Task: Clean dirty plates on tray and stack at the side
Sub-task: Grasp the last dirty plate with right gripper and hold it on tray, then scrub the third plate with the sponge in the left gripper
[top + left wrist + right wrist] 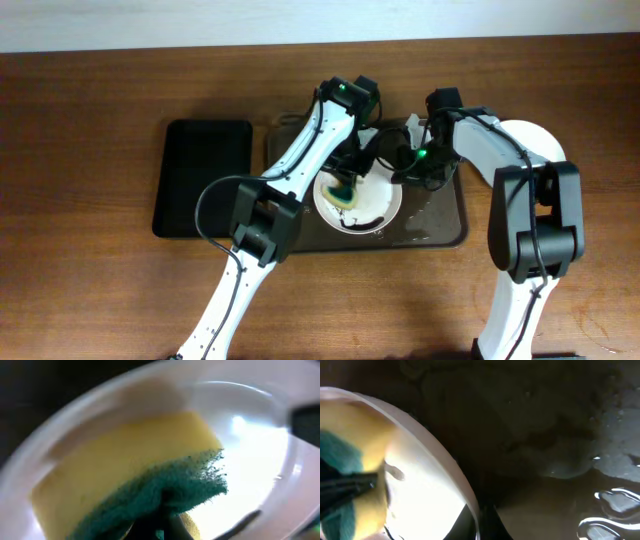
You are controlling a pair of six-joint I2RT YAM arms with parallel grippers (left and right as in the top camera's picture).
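Observation:
A white plate [372, 205] with dark smears sits on the dark brown tray [440, 225]. My left gripper [343, 188] is shut on a yellow sponge with a green scrub side [342, 193] and presses it on the plate's left part. In the left wrist view the sponge [125, 475] fills part of the frame against the plate [255, 455]. My right gripper [398, 178] is shut on the plate's right rim [462, 485]; the sponge also shows in the right wrist view [350, 465].
A black tray [202, 175] lies to the left of the brown tray on the wooden table [90, 280]. Water pools [610, 505] on the brown tray's right part [545, 435].

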